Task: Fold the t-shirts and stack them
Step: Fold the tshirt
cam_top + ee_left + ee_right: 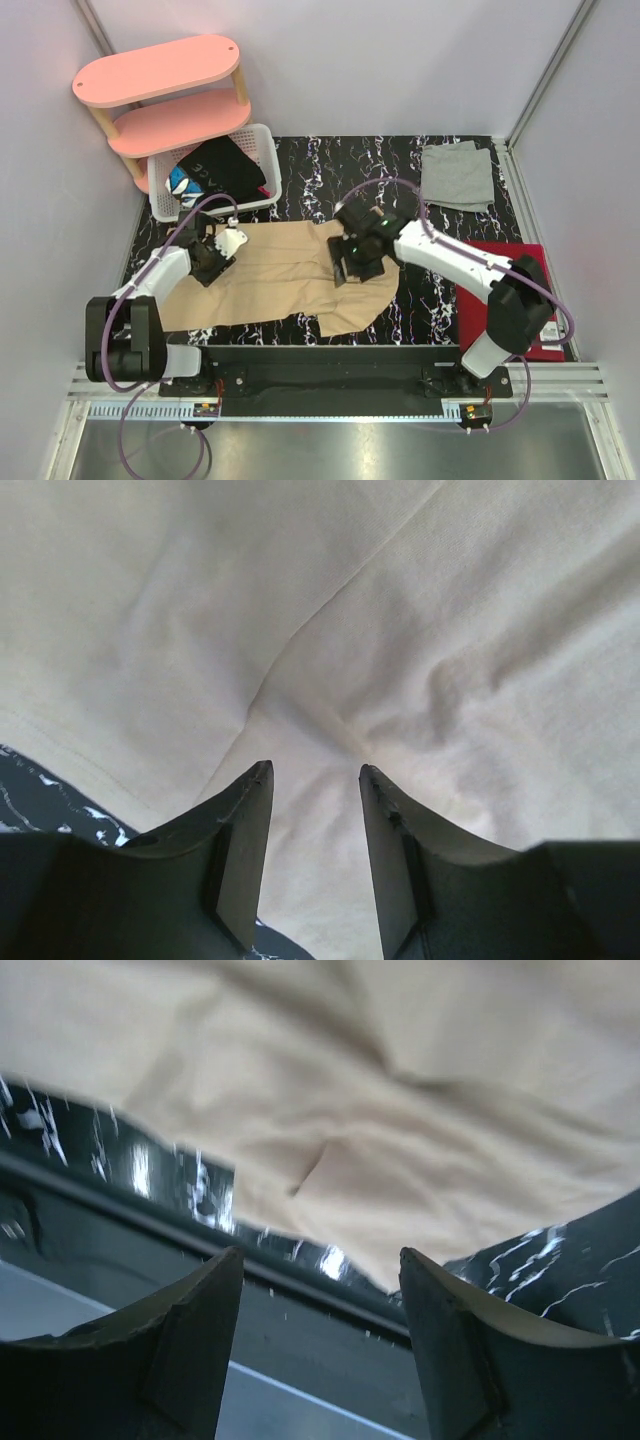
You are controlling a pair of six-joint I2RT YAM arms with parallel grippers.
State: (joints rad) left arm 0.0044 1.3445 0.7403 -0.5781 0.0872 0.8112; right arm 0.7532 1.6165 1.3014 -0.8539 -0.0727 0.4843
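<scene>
A large tan-beige t-shirt [280, 278] lies spread and rumpled across the middle of the black marbled table [310, 170]. A light grey t-shirt [458, 175] lies folded at the back right. My left gripper [214, 256] hovers over the tan shirt's left part. In the left wrist view its jaws [315, 772] stand apart over tan cloth [400, 630], pinching nothing. My right gripper [352, 262] is above the shirt's right part, near a flap at the front. Its jaws [320, 1255] are open, with the tan cloth [400, 1110] just beyond the tips.
A flat red folder [505, 290] lies at the right, partly under the right arm. A white basket [262, 150] holding dark clothes stands at the back left under a pink shelf [160, 70]. The table's front edge and rail [330, 355] run just below the shirt.
</scene>
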